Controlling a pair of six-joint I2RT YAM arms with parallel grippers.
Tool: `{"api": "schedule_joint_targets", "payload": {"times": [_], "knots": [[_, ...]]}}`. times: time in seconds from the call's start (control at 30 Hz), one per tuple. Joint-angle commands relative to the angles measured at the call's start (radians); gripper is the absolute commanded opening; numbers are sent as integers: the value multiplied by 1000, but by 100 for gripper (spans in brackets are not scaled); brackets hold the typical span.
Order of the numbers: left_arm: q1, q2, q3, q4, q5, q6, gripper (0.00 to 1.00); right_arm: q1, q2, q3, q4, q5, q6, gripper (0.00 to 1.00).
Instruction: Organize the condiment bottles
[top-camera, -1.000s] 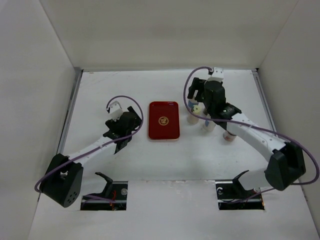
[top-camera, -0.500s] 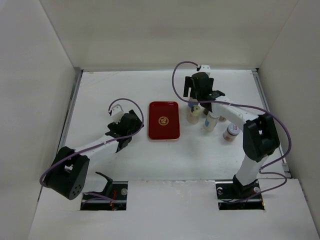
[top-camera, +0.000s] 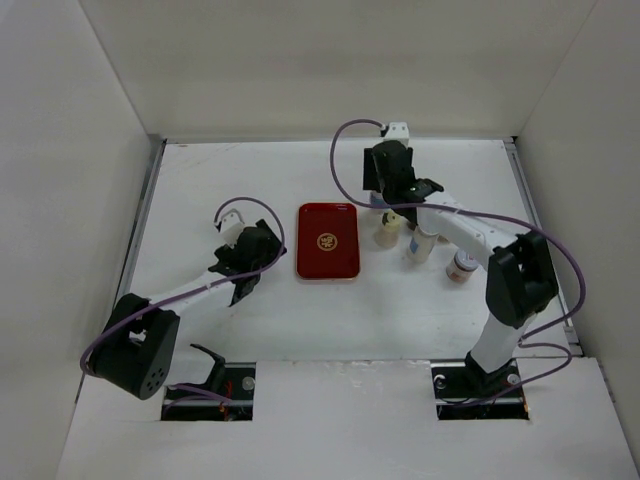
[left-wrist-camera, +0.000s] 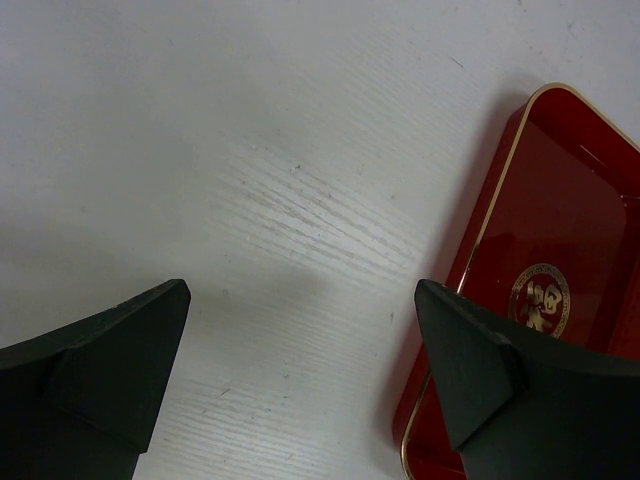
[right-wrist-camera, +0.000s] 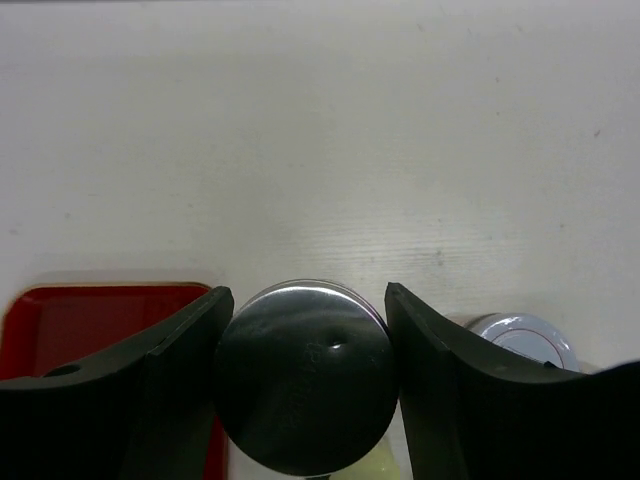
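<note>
In the right wrist view my right gripper (right-wrist-camera: 308, 290) has both fingers against the sides of a grey-capped condiment bottle (right-wrist-camera: 305, 375), which stands upright on the table. A second grey-capped bottle (right-wrist-camera: 520, 338) stands just to its right, and a pale yellow cap (right-wrist-camera: 368, 470) shows below it. From above, my right gripper (top-camera: 385, 192) hangs over the far end of the bottle cluster. The pale-yellow-capped bottle (top-camera: 388, 232), a pale-capped one (top-camera: 420, 243) and a red-labelled one (top-camera: 460, 266) stand to the right of the tray. My left gripper (left-wrist-camera: 302, 290) is open and empty over bare table, left of the tray.
The flat red tray with a gold emblem (top-camera: 328, 262) lies between the two arms and holds nothing. Its corner shows in the left wrist view (left-wrist-camera: 560, 190) and in the right wrist view (right-wrist-camera: 90, 320). White walls enclose the table on three sides.
My right arm has swung back and left, with its elbow raised, and its gripper now sits round the grey-capped bottle. My left arm has barely moved.
</note>
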Motion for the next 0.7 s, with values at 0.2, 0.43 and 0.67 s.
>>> {"api": "schedule_joint_targets", "payload": {"times": [0.2, 0.43, 0.67], "knots": [[45, -26, -43, 68, 56, -37, 100, 227, -14, 112, 208, -25, -17, 45], [77, -41, -74, 105, 96, -54, 100, 265, 157, 236, 260, -102, 3, 47], [79, -36, -74, 105, 100, -54, 100, 265, 240, 261, 260, -95, 10, 57]]}}
